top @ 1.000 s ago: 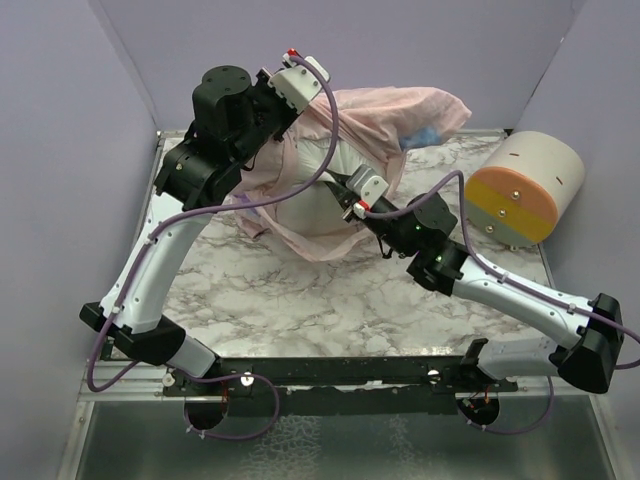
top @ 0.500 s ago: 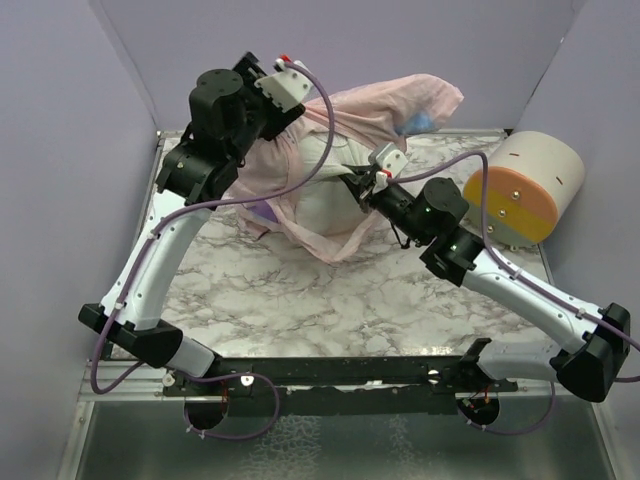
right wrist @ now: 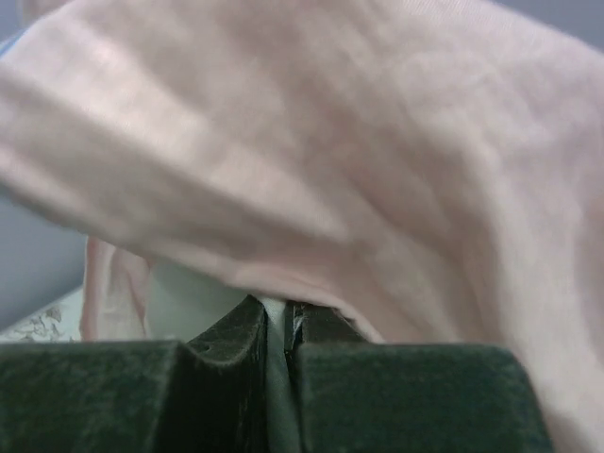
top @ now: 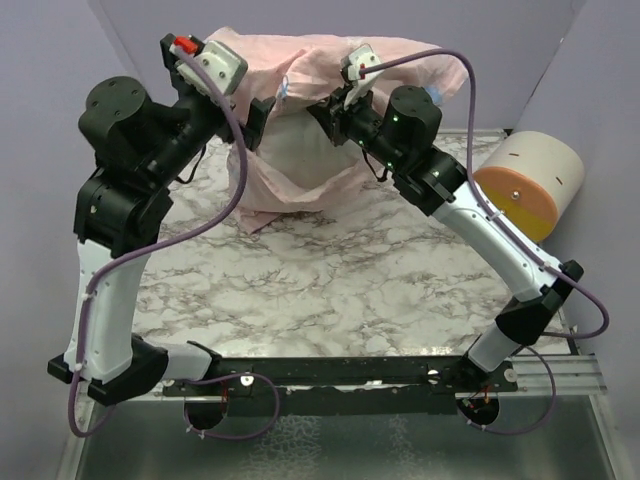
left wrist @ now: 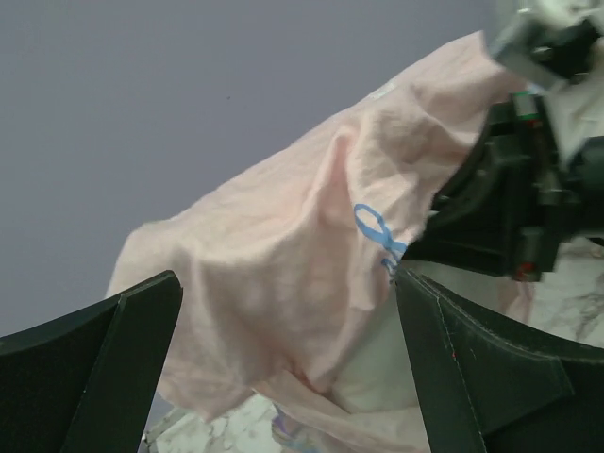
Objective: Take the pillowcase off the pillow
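One pillowcase [top: 300, 60] and one pillow [top: 290, 160] were in play, both held high at the back of the marble surface [top: 340, 280] between two raised arms. The pillowcase showed its pale pink side and draped over the top of the white pillow, its loose folds hanging down toward the surface. The left jaws stood wide apart, with nothing between the two dark fingers [left wrist: 94, 368] and the pink cloth just beyond them. The right jaws were pinched tight on a thin whitish edge, apparently the pillow's, under a pink fold. One cream-and-orange cylinder [top: 530, 185] lay well apart at the right.
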